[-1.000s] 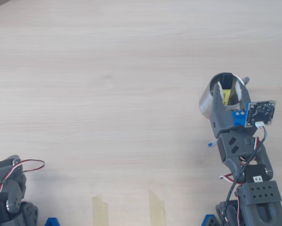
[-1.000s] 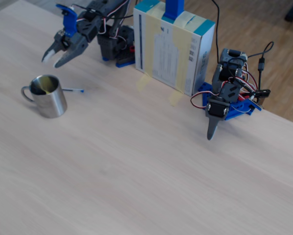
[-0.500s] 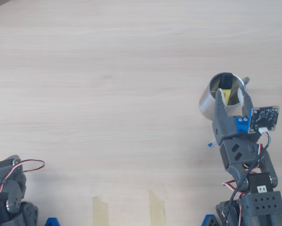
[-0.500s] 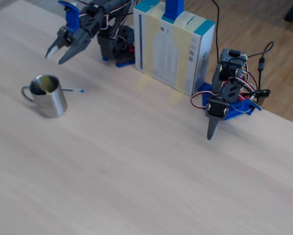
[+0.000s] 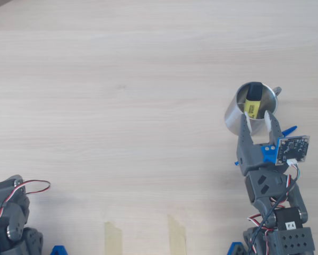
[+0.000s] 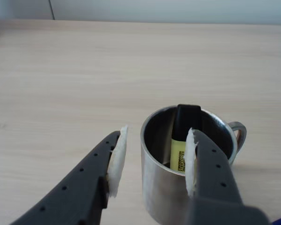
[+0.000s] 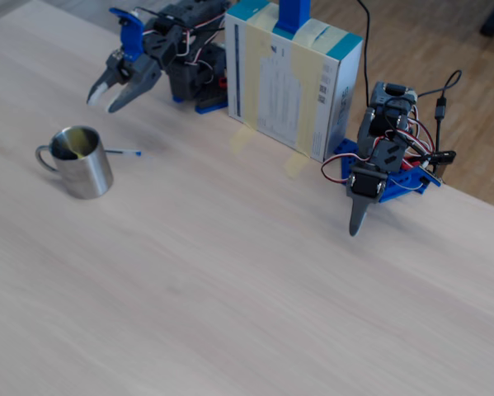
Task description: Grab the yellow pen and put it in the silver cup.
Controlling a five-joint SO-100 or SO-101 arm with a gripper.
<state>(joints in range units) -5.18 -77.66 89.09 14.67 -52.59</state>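
Wooden table [image 5: 121, 79]: gripper [image 5: 258, 121] agape, seemingly empty; yellow pen [image 6: 180, 143] inside silver cup [image 6: 159, 187].

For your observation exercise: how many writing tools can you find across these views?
2. The yellow pen stands inside the silver cup, black cap up. A thin blue-capped pen lies on the table beside the cup, partly hidden by the gripper in the overhead view.

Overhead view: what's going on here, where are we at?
The yellow pen is already standing inside the silver cup, black cap up, leaning on the wall. The gripper is open and empty, hanging above the table just beside the cup. A thin blue-capped pen lies on the table next to the cup, untouched.
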